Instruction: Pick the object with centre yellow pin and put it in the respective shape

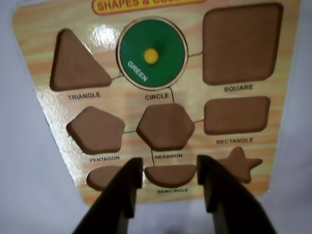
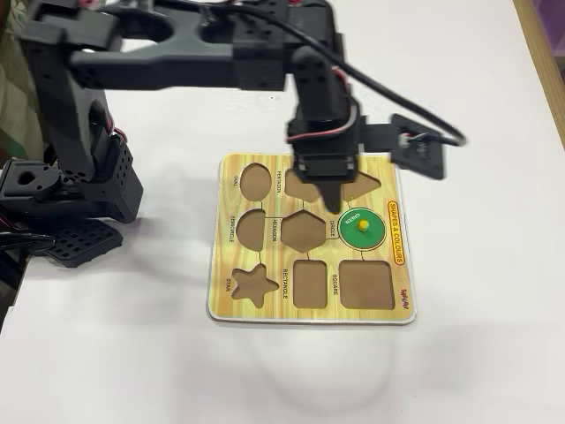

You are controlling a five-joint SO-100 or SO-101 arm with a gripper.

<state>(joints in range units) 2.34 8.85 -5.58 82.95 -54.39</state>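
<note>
The green disc (image 1: 152, 54) with its small yellow knob lies flat inside the round cut-out above the word CIRCLE (image 1: 157, 97) on the yellow shape board (image 1: 44, 107). The fixed view shows the same disc (image 2: 362, 228) seated near the right side of the board (image 2: 225, 265). My gripper (image 1: 169, 163) hangs above the board, open, with nothing between its black fingers (image 1: 214, 185). In the fixed view my gripper (image 2: 328, 199) points down just left of the disc, apart from it.
The board's other cut-outs are bare brown: triangle (image 1: 75, 63), square (image 1: 241, 44), hexagon (image 1: 165, 126), star (image 2: 252, 283). The arm's base (image 2: 79, 185) stands left of the board. A wooden strip (image 2: 547, 53) borders the white table (image 2: 477, 353) at far right.
</note>
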